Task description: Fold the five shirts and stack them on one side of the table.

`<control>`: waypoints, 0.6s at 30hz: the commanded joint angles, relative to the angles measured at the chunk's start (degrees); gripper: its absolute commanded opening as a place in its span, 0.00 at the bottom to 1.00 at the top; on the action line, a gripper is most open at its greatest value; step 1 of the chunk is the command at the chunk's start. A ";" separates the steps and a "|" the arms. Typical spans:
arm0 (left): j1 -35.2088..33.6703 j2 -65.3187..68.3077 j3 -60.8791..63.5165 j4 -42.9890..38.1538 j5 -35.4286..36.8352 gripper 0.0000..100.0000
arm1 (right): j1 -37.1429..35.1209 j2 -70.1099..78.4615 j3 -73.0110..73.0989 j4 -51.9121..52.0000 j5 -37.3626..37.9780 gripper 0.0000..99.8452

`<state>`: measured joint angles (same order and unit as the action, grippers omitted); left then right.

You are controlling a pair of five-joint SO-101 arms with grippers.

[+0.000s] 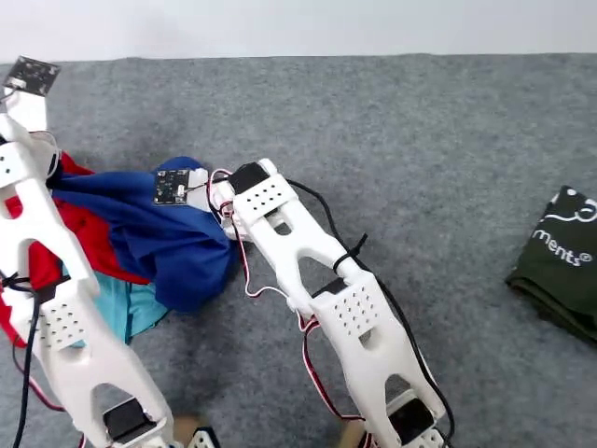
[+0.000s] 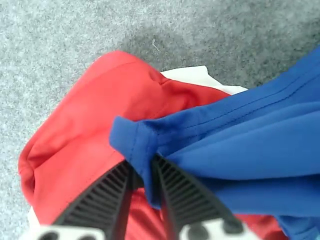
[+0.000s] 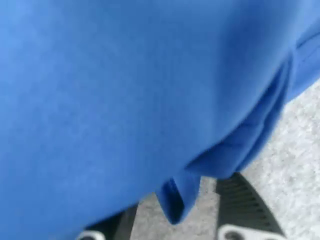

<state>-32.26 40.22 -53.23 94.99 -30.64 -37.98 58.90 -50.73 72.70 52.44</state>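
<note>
Gripping the blue shirt (image 2: 240, 145) by its hem is the left end effector (image 2: 144, 166).

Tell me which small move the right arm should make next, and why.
Probably keep shutting the right gripper on the blue shirt. Its fingers stand apart, and a fold of the blue cloth hangs between them. The left gripper pinches another edge of that shirt, which lies bunched on the red shirt. With two holds the arms could likely spread it flat.
</note>
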 commanded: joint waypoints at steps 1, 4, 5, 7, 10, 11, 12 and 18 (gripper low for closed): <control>-0.26 -0.53 -0.13 -1.14 -0.44 0.00 | 0.48 2.77 -10.46 3.47 0.88 0.04; -0.26 -0.53 -0.13 -1.14 -0.44 0.00 | 1.19 5.14 -17.76 8.13 2.81 0.02; -0.26 -0.53 -0.13 -1.14 -0.35 0.00 | 1.54 5.58 -20.04 9.98 3.69 0.01; -0.18 -0.53 -0.22 -1.05 -0.35 0.00 | 2.24 6.11 -24.62 13.49 3.96 0.01; 0.09 -1.14 -0.66 -0.97 -0.35 0.00 | 4.18 6.11 -32.35 18.95 3.96 0.01; 0.35 -1.32 -1.36 -0.70 -0.35 0.00 | 5.05 6.11 -35.60 20.70 3.96 0.01; 0.62 -1.58 -2.33 -0.35 -0.26 0.00 | 5.85 6.11 -38.77 22.29 3.96 0.01; 4.57 -4.92 -11.74 4.92 -0.26 0.00 | 10.51 0.66 -45.71 28.70 2.46 0.01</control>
<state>-29.98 40.22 -59.47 97.80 -30.73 -30.07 65.93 -92.92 98.99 56.04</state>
